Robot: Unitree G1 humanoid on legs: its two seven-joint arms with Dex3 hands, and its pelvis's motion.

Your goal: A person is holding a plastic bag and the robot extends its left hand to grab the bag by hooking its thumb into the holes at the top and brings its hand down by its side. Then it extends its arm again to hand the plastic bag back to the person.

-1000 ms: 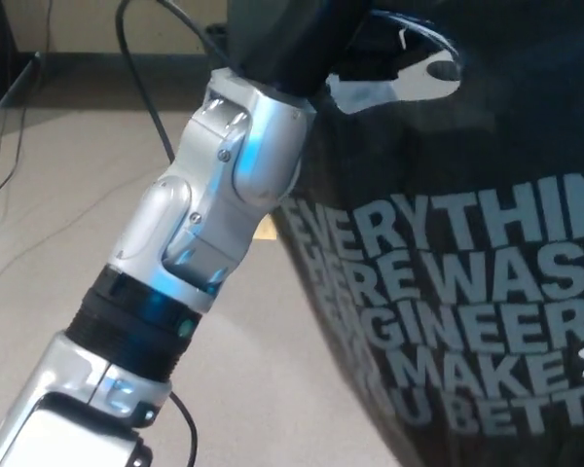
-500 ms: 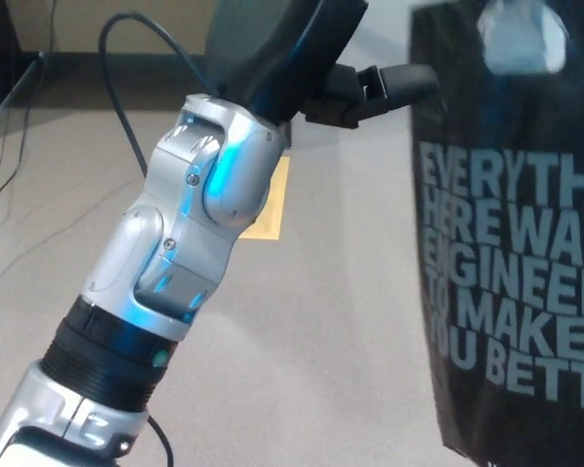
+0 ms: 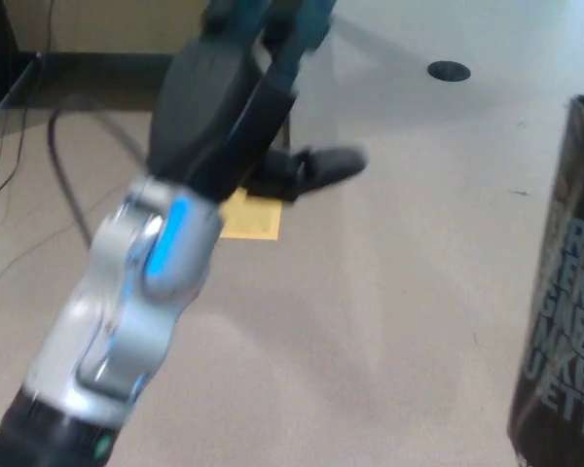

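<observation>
Left hand [image 3: 248, 107]: seen blurred at upper centre, raised above the floor; nothing is held in it, and the thumb [image 3: 321, 167] is stuck out to the picture's right, apart from the fingers.
Left arm [image 3: 136, 292]: a silver forearm with a blue light is seen running from the lower left corner up to the black hand.
Bag [image 3: 565, 292]: a black plastic bag with pale lettering is seen at the right edge, cut off by the frame; it is well apart from the left hand and is not touched by it. What holds it up cannot be told.
Floor [image 3: 370, 292]: grey and carpeted; a yellow note [image 3: 251, 218] is seen lying on it just beyond the arm, and a dark round spot [image 3: 449, 70] is seen near the top right.
Cables [image 3: 10, 146]: thin dark lines are seen lying across the floor at the left.
Right hand: not in view.
</observation>
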